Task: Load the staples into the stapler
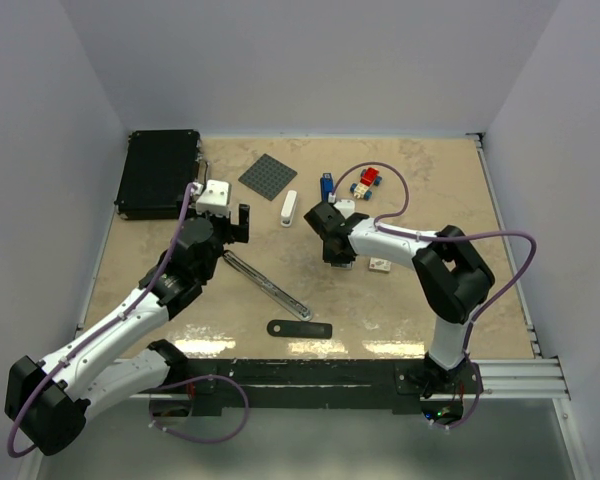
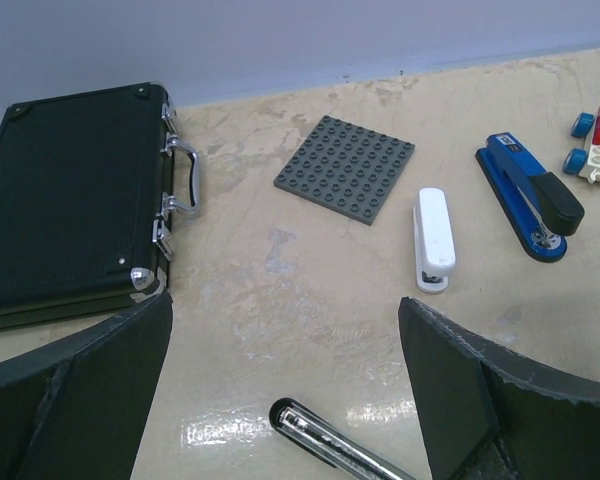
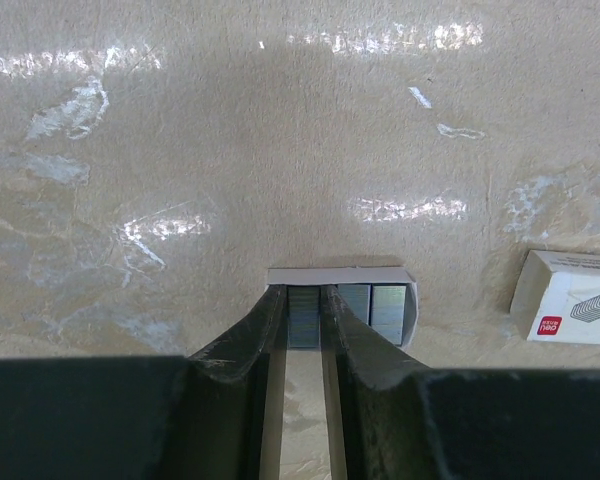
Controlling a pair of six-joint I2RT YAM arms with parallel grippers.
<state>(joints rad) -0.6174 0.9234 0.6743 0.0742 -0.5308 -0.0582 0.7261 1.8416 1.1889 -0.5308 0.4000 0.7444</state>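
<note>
A small white tray (image 3: 340,275) on the table holds grey strips of staples (image 3: 372,308). My right gripper (image 3: 304,295) points down into it, its two fingers pressed against the sides of the leftmost strip (image 3: 305,318). The tray's white, red-marked sleeve (image 3: 570,300) lies just to the right, seen from above as a white box (image 1: 380,265) beside the right gripper (image 1: 338,258). An opened black stapler with a long chrome rail (image 1: 265,285) lies left of centre, its tip (image 2: 330,445) below my left gripper (image 2: 285,310). That left gripper (image 1: 225,235) is wide open and holds nothing.
A black case (image 1: 160,172) sits at the back left, with a grey studded baseplate (image 1: 268,176) beside it. A white stapler (image 1: 288,208), a blue stapler (image 1: 327,186) and a toy-brick car (image 1: 365,183) lie behind the right gripper. A flat black bar (image 1: 300,328) rests near the front.
</note>
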